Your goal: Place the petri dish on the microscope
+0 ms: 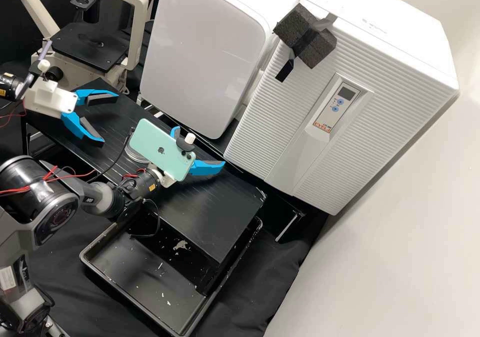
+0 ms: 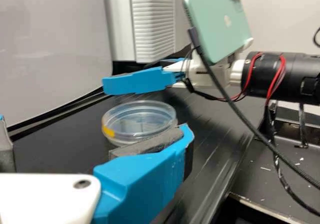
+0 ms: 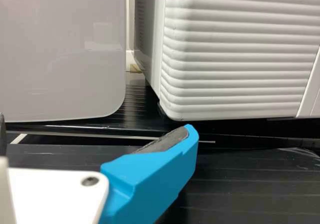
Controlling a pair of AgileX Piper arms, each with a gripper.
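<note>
While the microscope (image 1: 90,44) stands at the far left of the high view, just beyond the tabletop (image 1: 220,212)'s far-left corner, the left gripper (image 1: 110,118) sits over that same end, jaws spread wide, nothing between them. Next along, the petri dish (image 2: 139,121): clear, round, flat on the tabletop, roughly midway between its two long edges, yellow-orange mark on the side. In the high view it peeks out beside a pale green phone (image 1: 162,149), apart from the left gripper's fingertips; in the left wrist view one blue finger crosses in front of its rim. Probably lidded, though the near finger covers part of it. Phone is mounted on the right arm, cable attached. Below it, a black tray (image 1: 86,262) with pale scraps extends under the tabletop's near edge. Right gripper (image 1: 200,146), past the dish toward the far long edge: jaws spread, holding nothing. Behind that edge, a smooth-fronted white box (image 1: 205,47), then a ribbed white cabinet (image 1: 295,132) with a small control panel, dark foam block (image 1: 305,34) taped to its upper part.
</note>
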